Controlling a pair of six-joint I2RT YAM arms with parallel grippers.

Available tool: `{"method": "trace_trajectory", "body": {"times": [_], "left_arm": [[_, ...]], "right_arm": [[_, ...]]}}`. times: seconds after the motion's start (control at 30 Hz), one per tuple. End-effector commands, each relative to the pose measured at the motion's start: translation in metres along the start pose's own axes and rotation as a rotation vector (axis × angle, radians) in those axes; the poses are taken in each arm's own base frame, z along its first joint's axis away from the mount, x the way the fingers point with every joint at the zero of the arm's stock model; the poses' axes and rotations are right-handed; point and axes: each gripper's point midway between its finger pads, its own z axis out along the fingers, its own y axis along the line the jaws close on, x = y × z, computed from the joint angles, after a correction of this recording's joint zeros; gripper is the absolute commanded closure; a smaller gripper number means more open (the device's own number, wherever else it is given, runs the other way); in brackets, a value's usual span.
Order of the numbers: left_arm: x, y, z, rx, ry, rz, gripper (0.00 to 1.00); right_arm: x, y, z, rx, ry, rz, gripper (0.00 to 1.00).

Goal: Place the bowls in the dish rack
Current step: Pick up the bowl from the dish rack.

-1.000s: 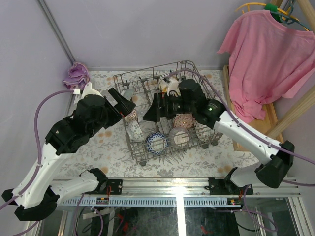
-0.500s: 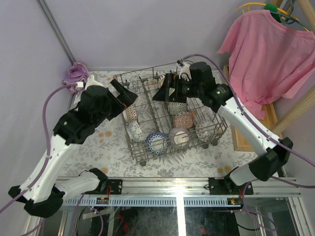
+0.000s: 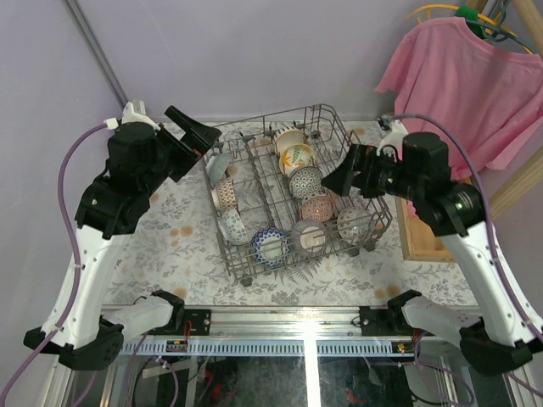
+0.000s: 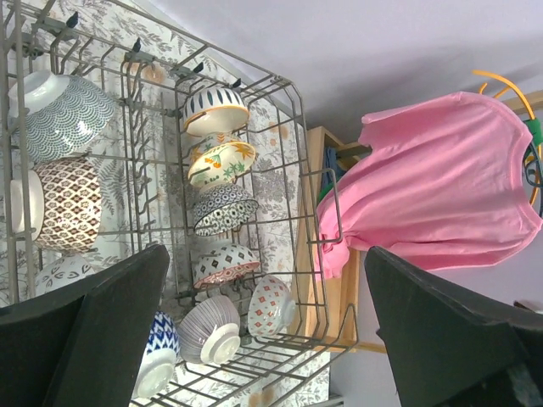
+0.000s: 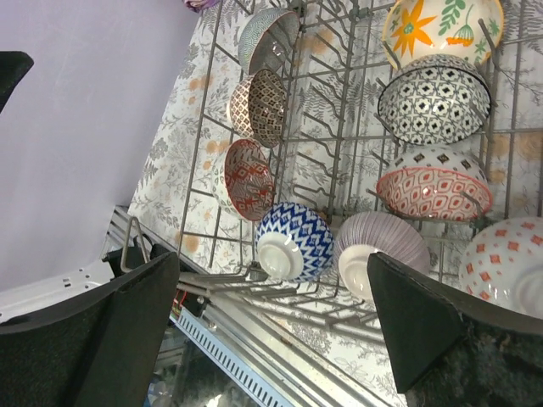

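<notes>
— How are the arms posed?
— Both held high: left gripper (image 3: 193, 132) by the grey wire dish rack's (image 3: 333, 116) far-left corner, right gripper (image 3: 339, 174) at its right side. Both spread wide, empty.
— The small patterned ceramic bowls (image 3: 297, 158)?
— On edge among the rack's tines, on the floral-patterned bench (image 3: 187, 246).
</notes>
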Motion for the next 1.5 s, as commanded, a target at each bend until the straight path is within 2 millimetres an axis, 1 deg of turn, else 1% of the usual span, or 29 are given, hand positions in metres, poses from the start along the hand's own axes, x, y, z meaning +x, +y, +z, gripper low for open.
{"method": "trace_trajectory", "body": {"times": [0.0, 0.17, 0.3, 0.37, 0.43, 0.5, 0.63, 0.7, 0.77, 0.8, 0.87, 0.93, 0.97, 1.0, 1.1, 1.2, 1.27, 1.37, 1.43, 1.47], "left_arm": [[0.002, -0.001, 0.001, 0.053, 0.004, -0.012, 0.00], [0.003, 0.004, 0.005, 0.046, 0.006, -0.017, 0.00], [-0.002, 0.007, 0.006, 0.038, -0.006, -0.011, 0.00], [-0.003, 0.009, 0.008, 0.032, -0.008, -0.009, 0.00], [-0.004, 0.011, 0.010, 0.025, -0.009, -0.008, 0.00], [-0.006, 0.015, 0.012, 0.009, -0.011, -0.007, 0.00], [-0.011, 0.023, 0.017, -0.022, -0.013, 0.006, 0.00], [-0.011, 0.031, 0.022, -0.054, -0.008, 0.002, 0.00], [-0.011, 0.040, 0.028, -0.090, -0.001, -0.004, 0.00], [-0.011, 0.044, 0.031, -0.106, 0.008, -0.006, 0.00], [-0.011, 0.053, 0.035, -0.150, 0.026, 0.004, 0.00], [-0.012, 0.063, 0.039, -0.191, 0.041, 0.016, 0.00], [-0.012, 0.068, 0.040, -0.207, 0.049, 0.019, 0.00], [-0.012, 0.073, 0.042, -0.225, 0.055, 0.021, 0.00], [-0.007, 0.090, 0.050, -0.271, 0.085, 0.020, 0.00], [0.002, 0.107, 0.060, -0.313, 0.120, 0.013, 0.00], [0.005, 0.116, 0.066, -0.331, 0.130, 0.011, 0.00], [0.005, 0.125, 0.071, -0.350, 0.140, 0.017, 0.00], [0.005, 0.130, 0.074, -0.358, 0.148, 0.020, 0.00], [0.005, 0.132, 0.074, -0.362, 0.150, 0.020, 0.00]], "right_arm": [[0.021, -0.017, -0.005, 0.060, 0.042, 0.008, 0.01], [0.016, -0.018, -0.004, 0.072, 0.048, -0.009, 0.01], [0.011, -0.017, -0.001, 0.065, 0.049, -0.011, 0.01], [0.007, -0.013, 0.004, 0.041, 0.046, -0.009, 0.01], [-0.001, -0.007, 0.014, 0.016, 0.046, -0.003, 0.01], [-0.011, -0.004, 0.032, -0.009, 0.061, 0.005, 0.01], [-0.042, 0.010, 0.068, -0.066, 0.069, 0.006, 0.00], [-0.056, 0.015, 0.090, -0.100, 0.075, 0.017, 0.03], [-0.068, 0.022, 0.116, -0.142, 0.086, 0.050, 0.05], [-0.070, 0.026, 0.131, -0.157, 0.099, 0.066, 0.06], [-0.076, 0.038, 0.160, -0.175, 0.116, 0.068, 0.07], [-0.077, 0.053, 0.186, -0.187, 0.148, 0.069, 0.08], [-0.086, 0.065, 0.193, -0.205, 0.134, 0.066, 0.08], [-0.083, 0.065, 0.209, -0.196, 0.155, 0.095, 0.09], [-0.074, 0.064, 0.244, -0.186, 0.190, 0.190, 0.13], [-0.058, 0.063, 0.271, -0.185, 0.211, 0.270, 0.14], [-0.051, 0.070, 0.284, -0.211, 0.210, 0.284, 0.14], [-0.045, 0.088, 0.298, -0.262, 0.197, 0.276, 0.14], [-0.037, 0.090, 0.310, -0.265, 0.208, 0.302, 0.16], [-0.033, 0.088, 0.316, -0.253, 0.211, 0.314, 0.17]]}}
